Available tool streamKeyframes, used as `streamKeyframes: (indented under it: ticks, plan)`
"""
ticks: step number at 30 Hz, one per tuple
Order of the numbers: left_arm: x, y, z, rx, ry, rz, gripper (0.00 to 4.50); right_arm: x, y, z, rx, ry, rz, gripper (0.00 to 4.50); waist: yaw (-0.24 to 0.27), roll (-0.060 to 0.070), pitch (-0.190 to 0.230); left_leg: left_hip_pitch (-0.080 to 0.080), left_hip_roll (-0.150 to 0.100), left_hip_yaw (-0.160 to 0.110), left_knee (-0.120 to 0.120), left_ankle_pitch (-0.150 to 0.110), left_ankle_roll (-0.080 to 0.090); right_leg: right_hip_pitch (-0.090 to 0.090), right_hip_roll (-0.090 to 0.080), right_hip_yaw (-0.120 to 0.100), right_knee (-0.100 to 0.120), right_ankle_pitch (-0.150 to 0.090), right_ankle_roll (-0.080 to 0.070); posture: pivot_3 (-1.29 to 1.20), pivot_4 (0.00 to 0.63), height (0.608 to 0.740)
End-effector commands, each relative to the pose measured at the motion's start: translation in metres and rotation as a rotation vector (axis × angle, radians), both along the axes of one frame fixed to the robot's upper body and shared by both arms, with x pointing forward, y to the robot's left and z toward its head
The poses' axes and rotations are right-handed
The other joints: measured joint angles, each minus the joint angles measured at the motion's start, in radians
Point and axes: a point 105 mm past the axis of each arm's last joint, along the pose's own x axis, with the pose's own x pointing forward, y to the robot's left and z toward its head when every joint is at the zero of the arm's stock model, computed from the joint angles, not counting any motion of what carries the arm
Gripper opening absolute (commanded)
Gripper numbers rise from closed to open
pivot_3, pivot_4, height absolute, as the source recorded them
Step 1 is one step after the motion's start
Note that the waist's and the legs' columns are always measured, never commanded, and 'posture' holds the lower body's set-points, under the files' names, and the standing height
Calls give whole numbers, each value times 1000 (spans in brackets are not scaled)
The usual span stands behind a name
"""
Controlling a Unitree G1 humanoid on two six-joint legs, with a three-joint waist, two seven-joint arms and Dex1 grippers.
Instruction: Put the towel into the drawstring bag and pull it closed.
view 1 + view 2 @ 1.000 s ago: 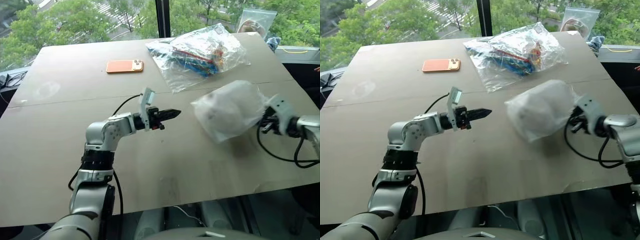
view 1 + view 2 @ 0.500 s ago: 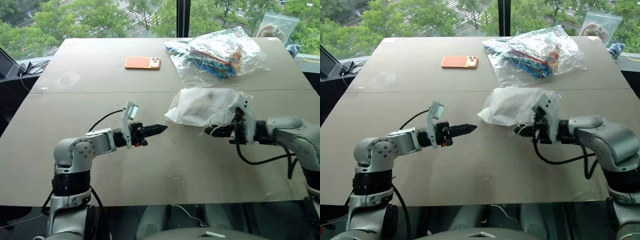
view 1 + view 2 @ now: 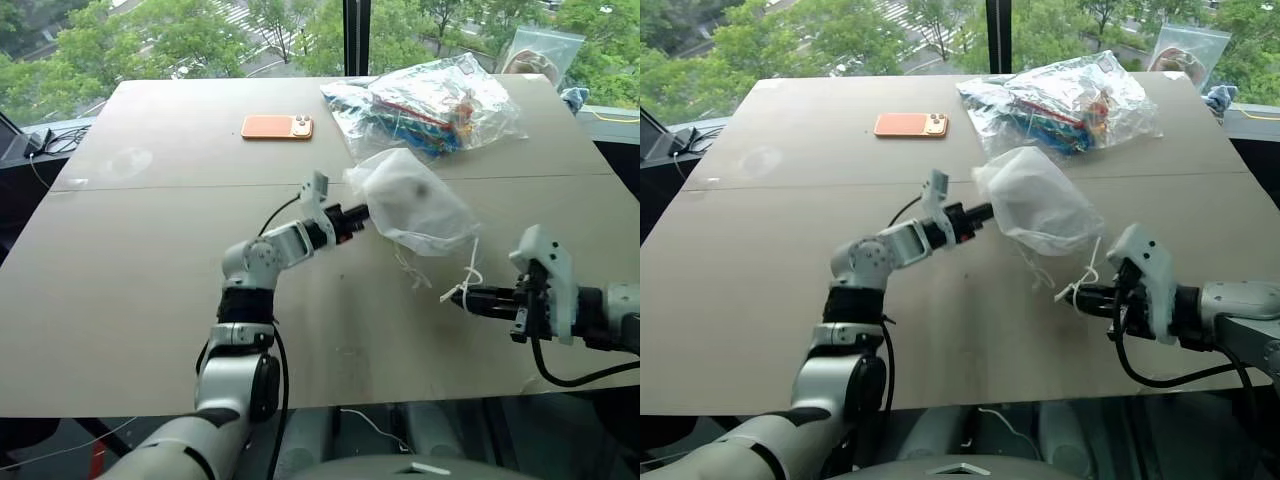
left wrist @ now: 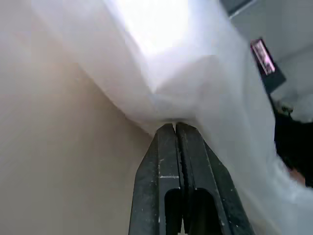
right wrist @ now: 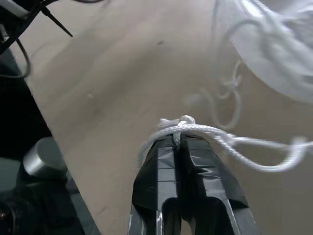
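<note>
Bag: drawstring bag (image 3: 415,205) sits bulged and rounded near table (image 3: 150,260) centre, directly ahead of left gripper (image 3: 362,212); mouth end faces the right gripper (image 3: 462,297), and the fabric looks partly lifted rather than lying flat.
Left gripper: fingers together, tips pressed into the bag's near edge; left wrist view shows white fabric (image 4: 195,98) bunched right at the closed tips; whether cloth is actually pinched between them cannot be told.
Right gripper: clamped on the cords (image 5: 205,129); right wrist view shows the white cord crossing over the closed fingertips (image 5: 166,147) with a small knot right at the tips.
Cord run: from the right gripper the cords rise slack and looped up to the bag's mouth; extra loops (image 3: 410,268) hang or lie between that gripper and the bag.
Gap: right gripper is well apart from the bag body, joined to it by cord alone; left gripper is touching the bag on the opposite side.
Towel: not separately visible; a faint darker patch shows through the thin fabric, too vague to call.
Beyond bag: clear plastic bag (image 3: 440,100) of colourful items lies past the bag from both grippers, right up against it with no gap.
Phone: orange phone (image 3: 277,126) lies flat, past the left gripper and off to its left, well apart from the bag.
</note>
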Motion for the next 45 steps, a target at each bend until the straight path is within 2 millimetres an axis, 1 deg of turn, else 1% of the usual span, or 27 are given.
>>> streamKeyframes:
  ticks: [1,2,4,6,7,8,10,11,12,13,15,17,18,21,23,28,32,34,35,36,37,39,40,43,44,45]
  plan:
    - [19,35,12,-1,-22,84,23,8,-9,23,84,-104,-77,0,-3,0,0,0,0,0,0,0,0,0,1,0,0,0,0,0,150,740]
    - [17,37,13,12,-22,53,23,12,-11,26,96,-120,-101,0,-3,0,0,0,0,0,0,0,0,0,2,0,1,0,0,0,150,740]
    - [6,37,10,38,-12,-37,23,22,-15,28,92,-155,-156,0,-3,0,0,0,1,0,-1,0,0,-1,3,0,0,0,0,0,150,740]
    - [-16,34,-1,96,10,-173,23,31,-17,25,71,-162,-185,0,-2,0,0,0,0,0,-1,0,0,-2,3,0,0,0,0,0,150,740]
    - [-30,37,-9,147,-4,-228,533,39,-17,23,66,-175,-206,0,-2,0,0,0,0,0,-1,0,0,-2,3,1,0,0,0,0,150,740]
    - [-44,40,-16,197,-18,-277,745,45,-16,22,66,-182,-217,0,-8,0,0,0,0,0,-1,0,0,-2,2,1,0,0,0,0,150,740]
    - [-65,47,-26,289,-66,-334,1662,51,-12,19,61,-195,-212,0,-15,0,0,0,0,-1,-2,0,-1,-2,0,3,0,0,0,0,150,740]
    - [-70,50,-28,336,-101,-342,2021,53,-10,19,59,-203,-207,0,-16,0,0,0,1,-1,-2,0,-1,-3,0,4,-1,0,0,0,150,740]
    - [-75,52,-29,367,-130,-355,2475,55,-9,19,60,-210,-207,0,-15,1,0,0,1,-2,-3,0,-1,-3,0,5,0,0,0,0,150,740]
    - [-82,52,-26,370,-168,-375,2905,58,-8,20,66,-219,-209,0,-15,1,-1,0,1,-3,-3,1,-2,-3,0,5,0,0,0,0,150,740]
    - [-90,48,-23,381,-221,-406,2905,64,-8,21,74,-231,-217,0,-9,2,-1,0,1,-3,-4,1,-2,-3,0,5,0,0,0,0,150,740]
    - [-90,41,-29,467,-290,-417,2905,68,-9,22,73,-243,-222,0,-3,2,-1,0,1,-3,-4,1,-2,-3,0,4,-1,0,0,0,150,740]
    - [-90,37,-31,481,-308,-427,2905,69,-9,22,73,-246,-222,0,2,2,-1,0,0,-2,-4,1,-2,-2,-1,4,-1,0,0,0,150,740]
    - [-84,21,-38,493,-335,-420,2905,69,-9,24,77,-255,-222,0,9,2,-1,0,0,-3,-4,1,-2,-2,-1,4,-2,0,0,0,150,740]
    - [-75,16,-42,520,-336,-385,2905,69,-10,24,77,-257,-223,0,9,2,-1,-1,0,-3,-4,1,-2,-2,-1,3,-1,0,0,0,150,740]
    - [-59,-5,-43,521,-368,-363,2905,65,-13,22,74,-262,-245,0,3,2,-1,-1,0,-3,-4,1,-2,-2,0,3,-1,0,0,0,150,740]
    - [-51,-13,-41,500,-385,-343,2905,62,-12,22,74,-269,-254,0,1,2,-1,0,0,0,-4,1,-2,-2,1,3,0,0,0,0,150,740]
    - [-51,-17,-42,486,-398,-353,2362,61,-14,22,74,-272,-267,0,1,2,-1,0,1,-1,-3,1,-2,-2,1,2,0,0,0,0,150,740]
    - [-52,-17,-42,477,-402,-352,2335,60,-15,22,75,-274,-276,0,1,2,-1,0,1,-1,-3,1,-2,-2,1,2,0,0,0,0,150,740]
    - [-50,-15,-42,463,-394,-338,1729,59,-16,22,74,-278,-284,0,2,2,-1,0,1,-1,-3,1,-2,-2,1,2,0,0,0,0,150,740]
    - [-50,-13,-41,448,-386,-328,1338,59,-18,23,75,-280,-292,0,3,2,-1,0,1,-1,-3,1,-2,-2,1,3,0,0,0,0,150,740]
    - [-48,-9,-40,432,-390,-312,287,59,-21,23,78,-283,-308,0,2,2,-1,0,1,-1,-3,1,-2,-2,1,3,0,0,0,0,150,740]
    - [-48,-8,-39,428,-394,-309,77,59,-22,23,79,-283,-312,0,2,2,-1,0,1,-1,-3,1,-2,-2,1,3,0,0,0,0,150,740]
    - [-47,-6,-32,360,-390,-287,77,59,-24,23,77,-285,-331,0,3,2,-1,0,1,-1,-3,1,-2,-2,1,2,0,0,0,0,150,740]
    - [-48,-3,-28,335,-396,-282,77,59,-25,23,77,-289,-339,0,3,2,-1,0,1,-1,-3,1,-2,-2,1,3,0,0,0,0,150,740]
    - [-51,1,-20,295,-406,-281,77,61,-28,25,80,-301,-362,0,2,2,-1,0,1,-1,-3,1,-2,-2,1,2,0,0,0,0,150,740]
